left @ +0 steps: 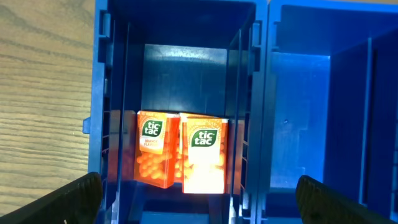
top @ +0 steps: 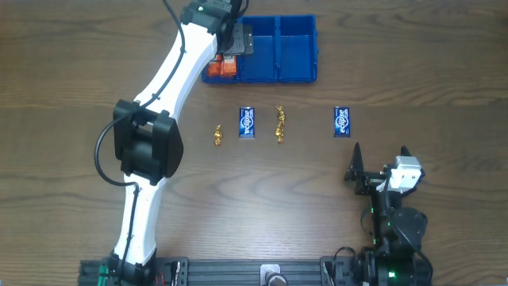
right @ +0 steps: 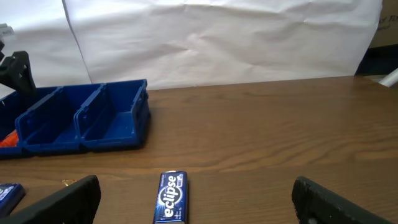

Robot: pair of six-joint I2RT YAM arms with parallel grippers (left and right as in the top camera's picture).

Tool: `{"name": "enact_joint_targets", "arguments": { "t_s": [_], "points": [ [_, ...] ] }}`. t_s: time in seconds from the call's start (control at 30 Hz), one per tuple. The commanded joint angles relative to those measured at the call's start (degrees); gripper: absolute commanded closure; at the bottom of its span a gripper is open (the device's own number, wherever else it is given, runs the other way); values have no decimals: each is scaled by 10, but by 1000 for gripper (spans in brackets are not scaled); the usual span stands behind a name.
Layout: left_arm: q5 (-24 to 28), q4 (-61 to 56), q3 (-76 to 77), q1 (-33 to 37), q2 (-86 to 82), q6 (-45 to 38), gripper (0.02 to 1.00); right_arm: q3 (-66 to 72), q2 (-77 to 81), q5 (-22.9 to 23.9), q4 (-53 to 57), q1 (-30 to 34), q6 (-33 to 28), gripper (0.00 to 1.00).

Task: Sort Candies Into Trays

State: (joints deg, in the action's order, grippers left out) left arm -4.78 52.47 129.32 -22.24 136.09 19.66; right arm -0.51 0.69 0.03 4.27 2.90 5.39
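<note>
A blue three-compartment tray (top: 295, 49) stands at the back of the table. Three orange candy boxes (left: 155, 149) (left: 204, 152) lie in its left compartment, one on top of another. My left gripper (left: 199, 208) hangs open directly above them, holding nothing; it is over the tray's left end (top: 232, 38). Two blue gum packs (top: 248, 121) (top: 341, 121) and gold wrapped candies (top: 218, 135) (top: 279, 124) lie in a row in front of the tray. My right gripper (top: 379, 156) rests open near its base, short of the right gum pack (right: 171, 198).
The tray's middle and right compartments (left: 323, 112) hold nothing. Bare wood table (top: 429, 71) lies to the right of the tray and around the candy row. A white sheet (right: 217, 37) hangs behind the table.
</note>
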Motion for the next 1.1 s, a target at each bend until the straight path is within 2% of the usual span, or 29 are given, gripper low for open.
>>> {"name": "enact_joint_targets", "arguments": {
  "t_s": [0.03, 0.23, 0.33, 0.6, 0.8, 1.1],
  "points": [
    [-3, 13, 2, -7, -79, 7, 20, 1, -2, 8, 4, -3, -3, 3],
    [-56, 38, -30, -20, -196, 3, 20, 1, -2, 8, 4, -3, -3, 3],
    [-79, -23, -139, -29, -309, -3, 23, 1, -2, 8, 4, -3, -3, 3],
    [-78, -228, -478, -8, -628, -19, 20, 1, -2, 7, 4, -3, -3, 3],
    [-27, -264, -660, 81, -831, -55, 18, 1, -2, 7, 4, -3, -3, 3],
    [47, -305, -889, 172, -1098, -167, 23, 1, -2, 8, 4, -3, -3, 3]
  ]
}}
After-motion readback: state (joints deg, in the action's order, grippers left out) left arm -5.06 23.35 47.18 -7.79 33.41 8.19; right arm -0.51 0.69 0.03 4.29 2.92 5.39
